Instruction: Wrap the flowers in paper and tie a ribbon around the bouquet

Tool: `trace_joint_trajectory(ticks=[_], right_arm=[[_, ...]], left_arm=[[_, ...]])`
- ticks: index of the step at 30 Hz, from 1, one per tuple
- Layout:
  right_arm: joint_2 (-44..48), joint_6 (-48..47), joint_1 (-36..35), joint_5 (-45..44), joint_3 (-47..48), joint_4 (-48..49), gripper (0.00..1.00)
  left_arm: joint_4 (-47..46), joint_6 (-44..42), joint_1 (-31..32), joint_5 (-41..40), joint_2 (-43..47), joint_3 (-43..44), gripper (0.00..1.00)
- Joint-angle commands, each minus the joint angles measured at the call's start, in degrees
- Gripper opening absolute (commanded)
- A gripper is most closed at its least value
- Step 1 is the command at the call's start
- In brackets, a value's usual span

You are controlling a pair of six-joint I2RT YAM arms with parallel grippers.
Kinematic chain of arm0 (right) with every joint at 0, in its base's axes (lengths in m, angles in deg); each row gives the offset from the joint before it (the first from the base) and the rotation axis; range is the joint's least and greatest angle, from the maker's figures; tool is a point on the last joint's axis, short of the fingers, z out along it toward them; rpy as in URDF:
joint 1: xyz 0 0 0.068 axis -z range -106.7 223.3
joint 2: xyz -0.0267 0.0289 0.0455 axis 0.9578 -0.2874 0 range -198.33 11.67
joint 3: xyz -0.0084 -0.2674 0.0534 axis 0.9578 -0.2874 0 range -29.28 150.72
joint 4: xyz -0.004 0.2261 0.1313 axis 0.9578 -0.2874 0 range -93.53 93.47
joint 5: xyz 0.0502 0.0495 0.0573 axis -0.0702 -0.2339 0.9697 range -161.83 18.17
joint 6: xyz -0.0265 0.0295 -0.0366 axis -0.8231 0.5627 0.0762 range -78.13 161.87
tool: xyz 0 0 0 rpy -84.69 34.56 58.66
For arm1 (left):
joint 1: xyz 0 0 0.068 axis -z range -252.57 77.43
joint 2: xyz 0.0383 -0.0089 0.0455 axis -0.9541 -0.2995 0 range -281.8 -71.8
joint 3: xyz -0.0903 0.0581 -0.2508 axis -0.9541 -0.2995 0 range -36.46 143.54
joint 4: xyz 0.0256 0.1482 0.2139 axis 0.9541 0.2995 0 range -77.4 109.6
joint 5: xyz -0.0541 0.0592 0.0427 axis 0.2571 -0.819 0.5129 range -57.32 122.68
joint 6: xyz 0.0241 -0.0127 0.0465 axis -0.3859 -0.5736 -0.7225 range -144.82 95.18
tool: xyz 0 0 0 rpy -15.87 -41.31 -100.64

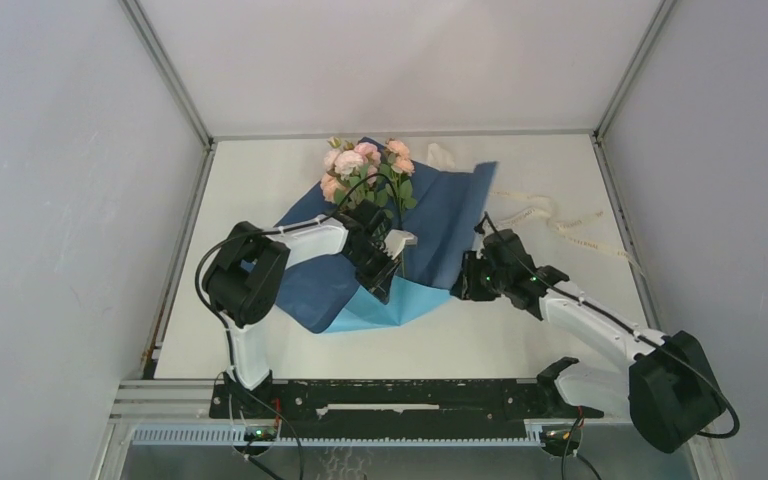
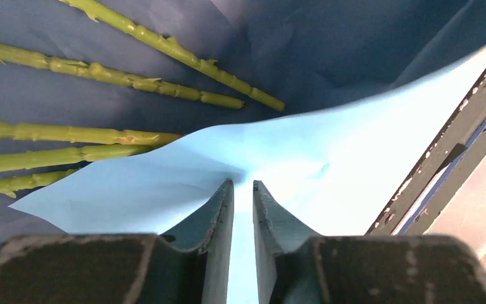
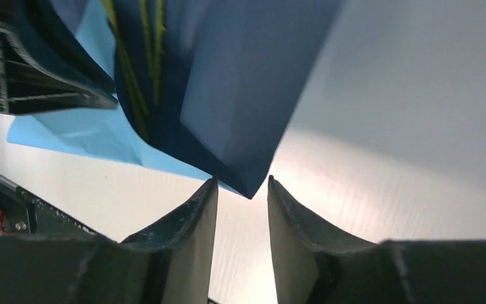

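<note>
The flowers are lying on the paper around the middle of the table, a bit toward the far side. Pink and peach blooms point at the back wall, and the green stems run back toward the arms. The sheet is mostly dark side up, with a chunk of the lighter blue face showing where its near edge is folded over. In the left wrist view we can see that light blue flap coming up over the stem ends. The left fingers stand slightly apart over it, with the sheet showing through the thin gap between them. On the other side, the right fingers stand apart with nothing clamped. A dark blue corner of the sheet hangs just above the gap, and as far as we can tell it isn't touching either one. The ribbon is a loose cream squiggle on the table, off to the right of the sheet, trailing toward the right wall, and the right arm is close to it.
</note>
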Motion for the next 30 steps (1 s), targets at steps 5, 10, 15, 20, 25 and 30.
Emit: trace_joint_trajectory(ticks=[5, 10, 15, 20, 25, 30], right_arm=[[2.6, -6.5, 18.7, 8.4, 10.6, -9.2, 0.52], [-6.9, -13.2, 32.0, 3.4, 23.4, -14.2, 0.55], [-22.0, -10.9, 40.8, 2.0, 32.5, -10.4, 0.51], [-31.9, -10.4, 38.4, 8.6, 38.9, -14.9, 0.46], [-25.3, -8.8, 32.5, 15.8, 29.4, -15.6, 0.47], [-11.6, -4.1, 17.7, 9.7, 19.0, -16.9, 0.49]], left_arm=[[-0.2, -1.1, -0.6, -5.9, -1.3, 1.8, 0.24], [0.2, -1.2, -0.6, -6.3, -1.5, 2.0, 0.24], [0.5, -1.2, -0.6, -6.4, -1.9, 2.2, 0.24], [0.6, -1.2, -0.6, -6.5, -1.9, 2.3, 0.24], [0.7, -1.8, -0.3, -6.6, -1.5, 2.4, 0.25], [0.9, -2.6, 0.1, -6.4, -1.5, 3.9, 0.27]])
